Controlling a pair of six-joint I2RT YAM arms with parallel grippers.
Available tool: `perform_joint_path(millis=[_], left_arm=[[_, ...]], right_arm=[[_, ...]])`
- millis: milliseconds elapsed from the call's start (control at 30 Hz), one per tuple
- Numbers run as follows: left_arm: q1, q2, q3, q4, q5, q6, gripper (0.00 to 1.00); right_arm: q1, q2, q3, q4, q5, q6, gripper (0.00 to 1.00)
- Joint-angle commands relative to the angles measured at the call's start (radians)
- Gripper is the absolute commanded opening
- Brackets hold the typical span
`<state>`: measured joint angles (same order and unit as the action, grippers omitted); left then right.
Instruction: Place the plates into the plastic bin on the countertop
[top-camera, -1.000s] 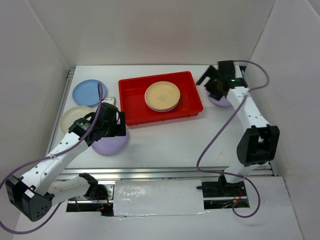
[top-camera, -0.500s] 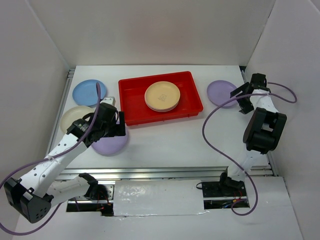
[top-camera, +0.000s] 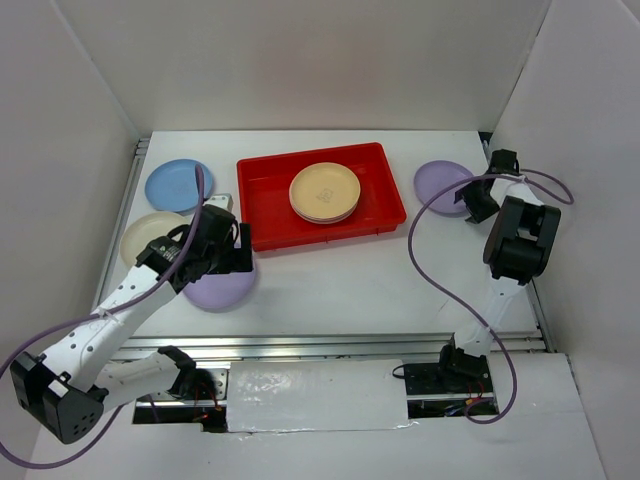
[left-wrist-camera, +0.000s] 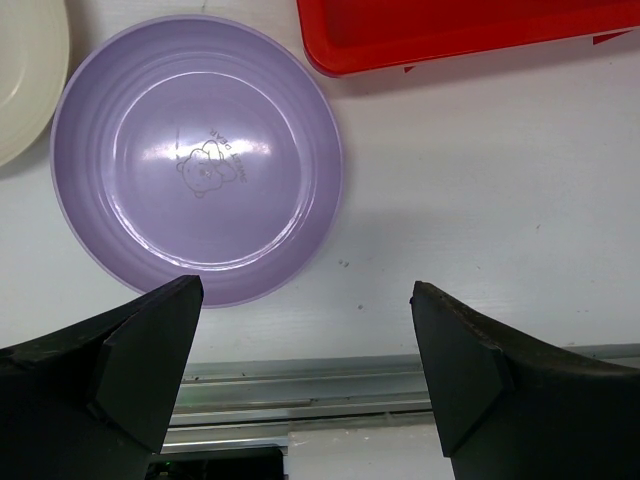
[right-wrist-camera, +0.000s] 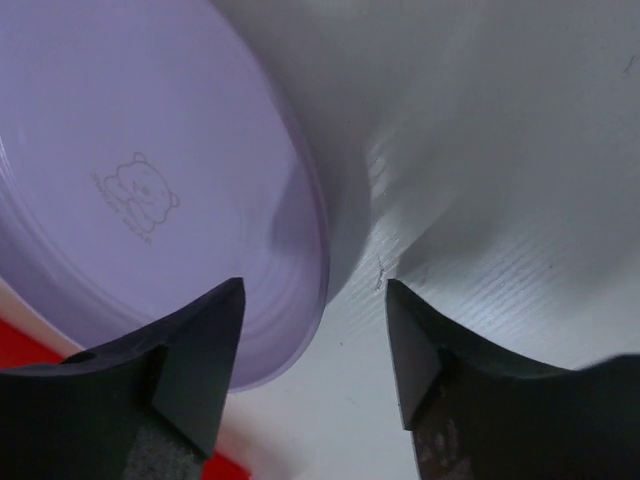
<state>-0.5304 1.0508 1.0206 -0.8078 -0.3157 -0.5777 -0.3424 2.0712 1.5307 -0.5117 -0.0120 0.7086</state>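
The red bin sits at the back middle of the countertop and holds a yellow plate stacked on a pale one. A blue plate and a cream plate lie at the left. A purple plate lies below my left gripper; in the left wrist view this plate is ahead of the open, empty gripper. Another purple plate lies right of the bin. My right gripper is open at its right rim, one finger over the plate.
White walls close in the left, back and right sides. A metal rail runs along the near edge and shows in the left wrist view. The right arm's purple cable loops over the surface right of the bin.
My right gripper moved from over the right purple plate out to the right, uncovering it, then came back a little to the plate's right rim. The left arm has barely moved.
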Motion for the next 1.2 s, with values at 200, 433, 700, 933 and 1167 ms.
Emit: perform_joint_path(millis=[200, 433, 700, 933, 1167], left_arm=[[0.004, 0.009, 0.006, 0.013, 0.001, 0.016, 0.99], [0.004, 0.017, 0.006, 0.015, 0.001, 0.018, 0.99], [0.004, 0.023, 0.004, 0.012, -0.005, 0.012, 0.99], [0.004, 0.034, 0.007, 0.007, -0.014, 0.007, 0.99], [0.004, 0.025, 0.007, 0.001, -0.045, -0.008, 0.99]], right_arm=[[0.002, 0.011, 0.019, 0.03, 0.004, 0.009, 0.21], [0.005, -0.086, -0.032, 0.054, -0.009, 0.032, 0.0], [0.06, -0.313, 0.06, -0.007, 0.058, 0.051, 0.0], [0.206, -0.281, 0.241, -0.111, -0.023, -0.038, 0.0], [0.443, -0.154, 0.313, -0.143, -0.143, -0.066, 0.0]])
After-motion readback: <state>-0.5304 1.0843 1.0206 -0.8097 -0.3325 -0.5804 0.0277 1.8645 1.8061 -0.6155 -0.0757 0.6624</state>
